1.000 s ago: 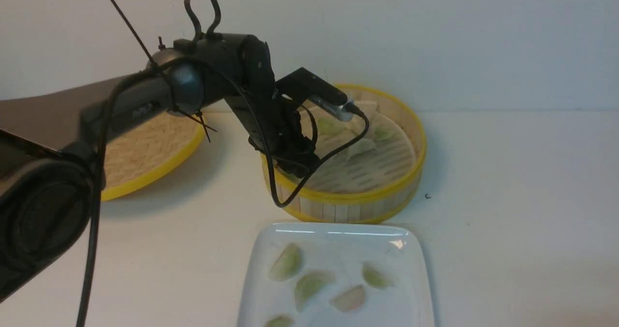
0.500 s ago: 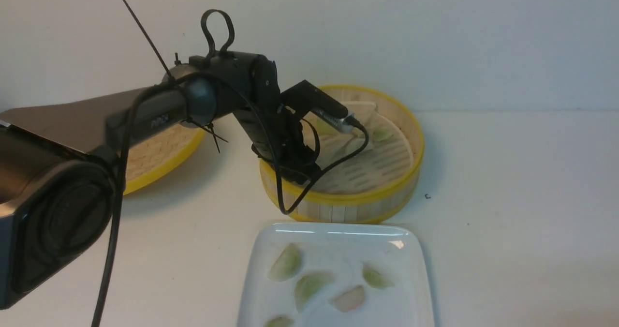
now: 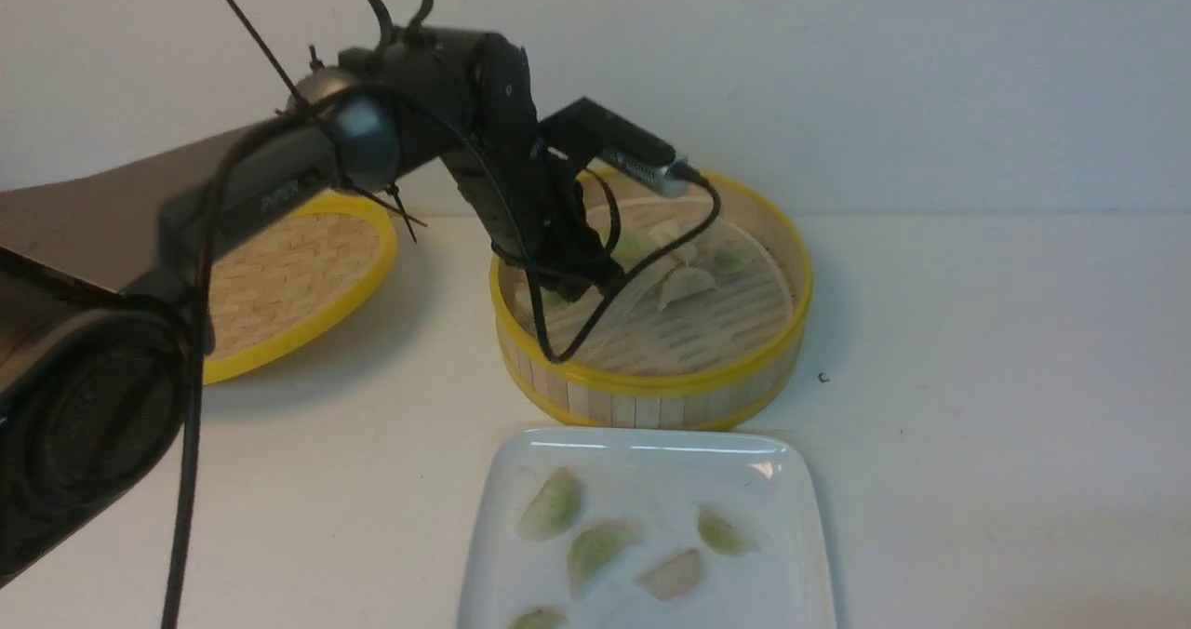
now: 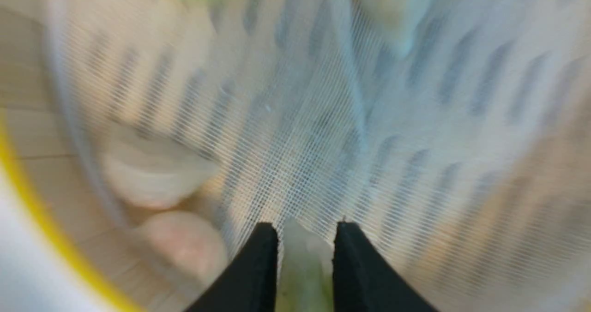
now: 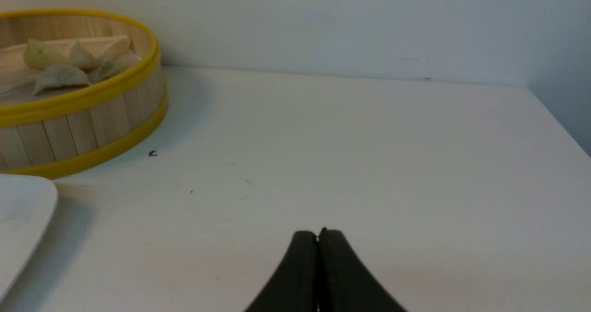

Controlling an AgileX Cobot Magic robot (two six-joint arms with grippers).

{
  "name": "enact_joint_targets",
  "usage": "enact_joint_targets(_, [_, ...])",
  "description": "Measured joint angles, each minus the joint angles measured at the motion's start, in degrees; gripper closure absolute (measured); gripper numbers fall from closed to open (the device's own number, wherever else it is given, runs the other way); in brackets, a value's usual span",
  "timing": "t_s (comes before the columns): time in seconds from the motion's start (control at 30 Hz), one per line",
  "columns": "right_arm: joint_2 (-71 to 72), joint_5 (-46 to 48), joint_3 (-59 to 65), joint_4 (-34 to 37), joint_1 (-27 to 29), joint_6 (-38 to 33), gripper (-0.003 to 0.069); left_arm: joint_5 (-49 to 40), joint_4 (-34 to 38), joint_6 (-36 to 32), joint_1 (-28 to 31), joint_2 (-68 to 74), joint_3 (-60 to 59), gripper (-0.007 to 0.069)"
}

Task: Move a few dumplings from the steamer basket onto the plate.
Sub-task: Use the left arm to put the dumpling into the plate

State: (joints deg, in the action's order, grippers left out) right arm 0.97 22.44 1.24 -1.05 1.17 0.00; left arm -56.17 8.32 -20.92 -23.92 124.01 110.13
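The steamer basket (image 3: 651, 389) stands mid-table with several dumplings (image 3: 687, 283) on its mesh-lined floor. My left gripper (image 3: 563, 296) reaches into its left side. In the left wrist view it (image 4: 306, 229) is shut on a pale green dumpling (image 4: 302, 268), with a whitish dumpling (image 4: 147, 173) and a pinkish one (image 4: 184, 245) beside it. The white plate (image 3: 642, 445) lies in front of the basket with several dumplings (image 3: 551, 505) on it. My right gripper (image 5: 317, 233) is shut and empty over bare table, right of the basket (image 5: 83, 118). It does not show in the front view.
The shallow woven lid (image 3: 279, 285) lies left of the basket, partly behind my left arm. The wall runs close behind the basket. A cable loops from the left wrist over the basket's near rim. The plate's corner (image 5: 23, 210) shows in the right wrist view.
My left arm dipped toward the basket's left side, then rose a little. The basket has shifted slightly to the left. The dumplings on the plate have not moved.
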Motion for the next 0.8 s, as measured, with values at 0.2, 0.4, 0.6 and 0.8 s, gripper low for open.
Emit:
enact_joint_targets(0.2, [0.0, 0.0, 0.0, 0.0, 0.0, 0.35, 0.0673, -12.45, 2.65, 1.31, 0.0, -6.53, 4.98, 0.0493])
enact_joint_targets(0.4, [0.0, 0.02, 0.0, -0.06, 0.0, 0.35, 0.0673, -14.35, 9.6, 1.31, -0.12, -11.35, 3.33, 0.0493])
enact_joint_targets(0.6, [0.0, 0.07, 0.0, -0.17, 0.0, 0.35, 0.0673, -14.35, 11.26, 1.13, -2.93, -14.05, -7.23, 0.0493])
enact_joint_targets(0.8, [0.0, -0.08, 0.0, -0.11, 0.0, 0.35, 0.0673, -10.67, 10.73, -0.68, -8.34, -13.31, -15.34, 0.0493])
